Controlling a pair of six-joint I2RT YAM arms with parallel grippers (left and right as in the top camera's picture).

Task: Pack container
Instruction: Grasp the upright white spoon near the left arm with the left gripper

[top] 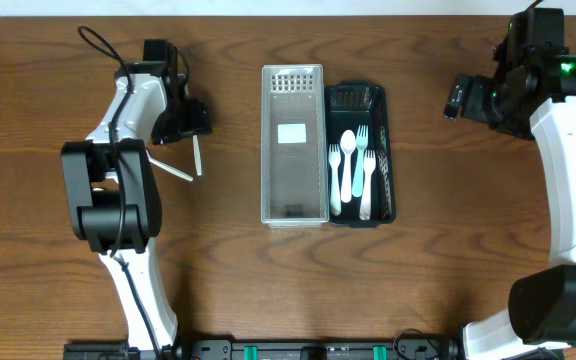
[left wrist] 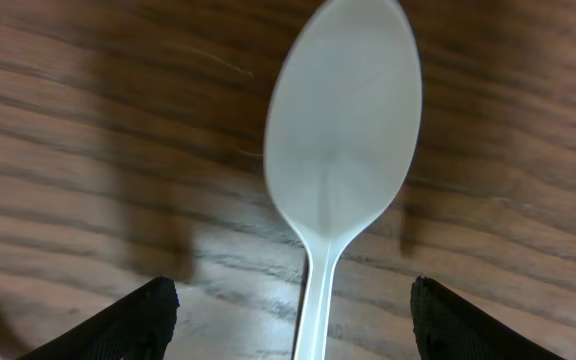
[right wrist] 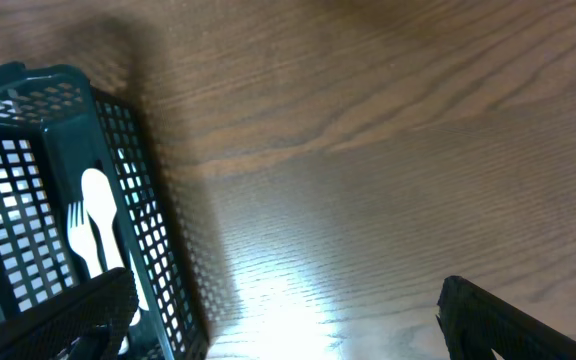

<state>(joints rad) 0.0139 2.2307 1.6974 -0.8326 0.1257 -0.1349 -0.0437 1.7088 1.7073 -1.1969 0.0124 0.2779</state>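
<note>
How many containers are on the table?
2. A clear basket stands mid-table; a dark basket holding cutlery sits along its right side. None appears hidden.

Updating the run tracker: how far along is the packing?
Done: three forks and a spoon lie in the dark basket.
In hand: the left tool is open around a white spoon lying on the table, not yet gripped.
Left: that spoon and another white piece beside it need to go in. The right tool is open and empty over bare table.
</note>
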